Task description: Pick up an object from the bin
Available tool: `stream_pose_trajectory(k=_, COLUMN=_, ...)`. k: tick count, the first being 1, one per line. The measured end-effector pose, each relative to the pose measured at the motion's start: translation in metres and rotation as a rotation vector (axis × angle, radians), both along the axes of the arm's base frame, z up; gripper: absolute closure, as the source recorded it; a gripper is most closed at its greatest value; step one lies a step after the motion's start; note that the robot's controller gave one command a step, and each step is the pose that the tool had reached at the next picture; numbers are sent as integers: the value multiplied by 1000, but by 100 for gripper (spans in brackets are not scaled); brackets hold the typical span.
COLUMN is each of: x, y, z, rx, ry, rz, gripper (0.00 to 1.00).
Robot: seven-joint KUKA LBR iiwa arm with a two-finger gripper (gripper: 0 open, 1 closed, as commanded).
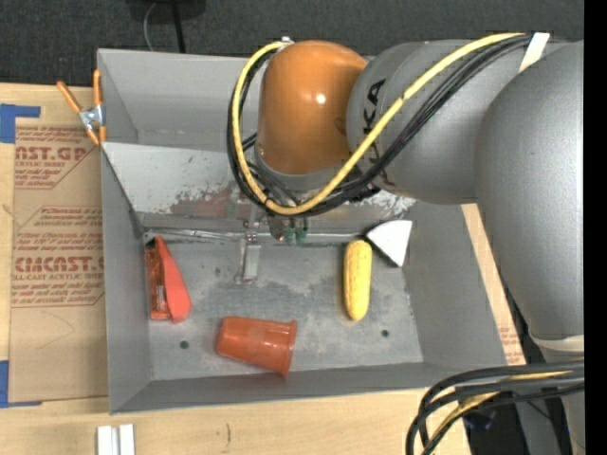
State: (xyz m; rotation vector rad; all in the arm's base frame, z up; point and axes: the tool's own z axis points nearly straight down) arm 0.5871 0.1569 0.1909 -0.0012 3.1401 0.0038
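Four loose things lie on the floor of the grey metal bin [190, 93], all well apart from one another except the corn cob and the white piece. Against the left edge we see a red-orange wedge-shaped plastic object [164, 281], lying long-ways and pointing towards the far edge. Close to the front edge, the lower one in the camera view, an orange-red plastic cup [256, 341] lies on its side with its mouth towards the right. Towards the right edge a yellow plastic corn cob [358, 279] lies with its length running from front to back. Just beside its far end, a white wedge-shaped piece [394, 240] sits partly under the arm.

The grey robot arm [493, 112] reaches in over the right edge and covers the far right corner. Its glossy orange wrist cover [308, 102], looped with yellow and black cables [417, 93], hangs over the far middle of the bin and hides the floor beneath it.

Below that cover the end effector [249, 259] comes down to the bare floor near the middle of the bin. It stands between the red-orange wedge on its left and the corn cob on its right, with the cup nearest it on the front side. We see it touching none of the four. We cannot tell whether it is spread or pressed together.
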Motion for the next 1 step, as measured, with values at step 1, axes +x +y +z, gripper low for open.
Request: stream_pose_trajectory(k=1, x=0, y=0, z=0, rx=0, ry=0, rz=0, gripper=0)
